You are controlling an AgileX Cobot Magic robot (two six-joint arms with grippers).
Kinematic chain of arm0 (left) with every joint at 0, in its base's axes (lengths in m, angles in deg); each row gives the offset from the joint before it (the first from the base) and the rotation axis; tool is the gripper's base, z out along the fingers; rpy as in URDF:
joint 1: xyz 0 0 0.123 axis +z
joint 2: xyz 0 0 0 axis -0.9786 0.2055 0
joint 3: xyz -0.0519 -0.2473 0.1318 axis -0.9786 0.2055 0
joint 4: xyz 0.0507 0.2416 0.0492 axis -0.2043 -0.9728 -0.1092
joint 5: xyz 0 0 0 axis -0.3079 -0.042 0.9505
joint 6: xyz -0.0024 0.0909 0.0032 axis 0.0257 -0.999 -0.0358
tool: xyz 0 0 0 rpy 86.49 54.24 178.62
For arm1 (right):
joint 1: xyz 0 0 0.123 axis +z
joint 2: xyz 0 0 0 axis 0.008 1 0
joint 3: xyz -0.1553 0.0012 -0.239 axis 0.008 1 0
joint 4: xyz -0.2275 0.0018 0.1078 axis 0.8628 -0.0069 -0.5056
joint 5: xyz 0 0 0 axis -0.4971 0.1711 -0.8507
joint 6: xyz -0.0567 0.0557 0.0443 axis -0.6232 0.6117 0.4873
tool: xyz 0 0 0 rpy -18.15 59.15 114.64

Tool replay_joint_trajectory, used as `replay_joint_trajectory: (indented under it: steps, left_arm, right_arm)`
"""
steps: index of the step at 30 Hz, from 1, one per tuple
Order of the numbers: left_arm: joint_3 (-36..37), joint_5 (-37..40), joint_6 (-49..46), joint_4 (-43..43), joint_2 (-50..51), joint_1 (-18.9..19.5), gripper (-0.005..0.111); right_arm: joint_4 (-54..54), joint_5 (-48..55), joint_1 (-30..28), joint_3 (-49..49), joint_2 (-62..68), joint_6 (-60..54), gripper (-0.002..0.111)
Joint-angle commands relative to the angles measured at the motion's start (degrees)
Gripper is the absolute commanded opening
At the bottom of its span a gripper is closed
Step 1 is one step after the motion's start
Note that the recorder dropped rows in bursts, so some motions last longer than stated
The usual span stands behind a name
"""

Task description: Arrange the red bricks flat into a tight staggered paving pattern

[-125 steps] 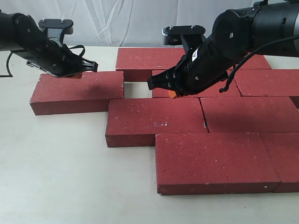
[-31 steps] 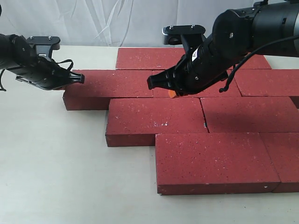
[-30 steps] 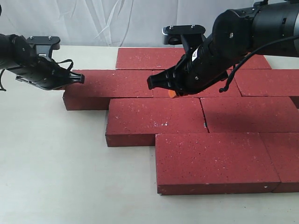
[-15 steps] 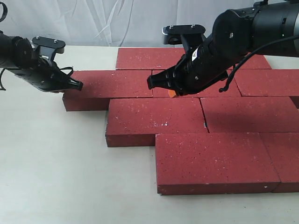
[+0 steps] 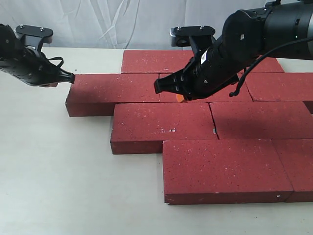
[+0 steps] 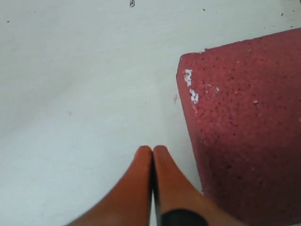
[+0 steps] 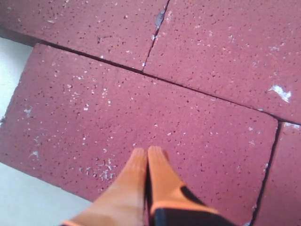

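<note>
Left claw (image 5: 71,77) is squeezed shut with nothing in it. It has moved a little toward the left edge of the table (image 5: 58,186). Its tip now sits just beside the top left corner of the end brick (image 5: 115,88). That brick has slid in since a few seconds ago and now sits tight against its neighbours. The red bricks (image 5: 210,127) lie flat in stepped rows on the right half of the table, up toward the back edge. The right claw (image 7: 147,153) is shut and empty too, and has stayed over a middle brick.
</note>
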Motion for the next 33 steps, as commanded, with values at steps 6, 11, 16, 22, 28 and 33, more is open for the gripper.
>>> replay_joint_trajectory:
  steps: [6, 11, 16, 22, 28, 33]
  left_arm:
    - [0.3, 9.5, 0.8, 3.4, -7.4, 0.3, 0.000]
    - [0.3, 14.4, 3.3, 3.6, -12.3, 0.3, 0.000]
    - [2.8, 15.1, 3.5, 3.5, -18.8, 0.3, 0.000]
    - [6.7, 14.6, 3.6, 3.6, -27.5, 0.3, 0.000]
    - [11.0, 13.2, 3.6, 3.8, -35.5, 0.3, 0.000]
    - [14.4, 13.1, 3.6, 4.1, -42.2, 0.3, 0.000]
  right_arm:
    - [0.3, -0.3, -0.4, -0.1, -0.5, -0.2, -0.001]
    - [1.2, 2.5, -0.4, -0.1, -0.7, -0.2, -0.001]
    - [1.7, 4.6, -2.3, -0.2, -4.0, -0.1, -0.001]
    - [-0.6, 8.5, -7.3, -0.2, -8.5, 0.0, -0.001]
    - [-1.2, 12.5, -12.9, -0.2, -10.0, 0.0, -0.001]
    - [-1.3, 13.9, -16.6, -0.2, -11.6, 0.4, -0.001]
